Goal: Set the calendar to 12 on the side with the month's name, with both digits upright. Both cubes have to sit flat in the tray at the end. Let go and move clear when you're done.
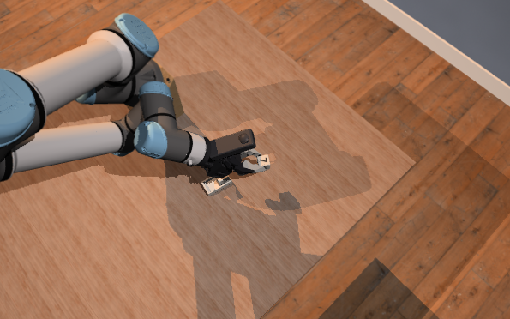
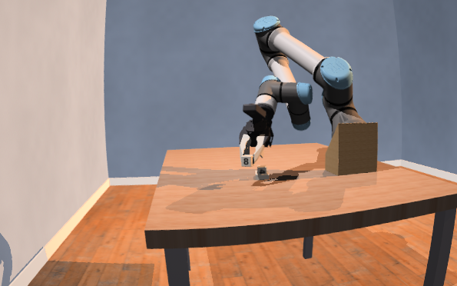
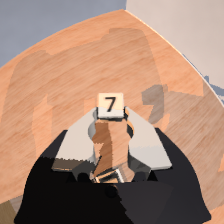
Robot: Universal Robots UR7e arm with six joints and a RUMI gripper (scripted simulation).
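Note:
My gripper [image 1: 260, 162] is shut on a small white number cube [image 1: 264, 160] and holds it above the table. The cube shows a 7 in the wrist view [image 3: 110, 105] and an 8 on the face towards the exterior camera [image 2: 246, 161]. The calendar tray [image 1: 216, 184] lies on the table below and behind the fingers, with a second cube in it whose digit I cannot read. The tray also shows in the exterior view [image 2: 261, 172], to the right of and lower than the held cube. A part of the tray shows at the bottom of the wrist view [image 3: 107, 177].
A tall wooden block [image 2: 352, 147] stands at the table's back right by the arm's base. The table's far edge [image 1: 357, 214] runs a short way beyond the gripper.

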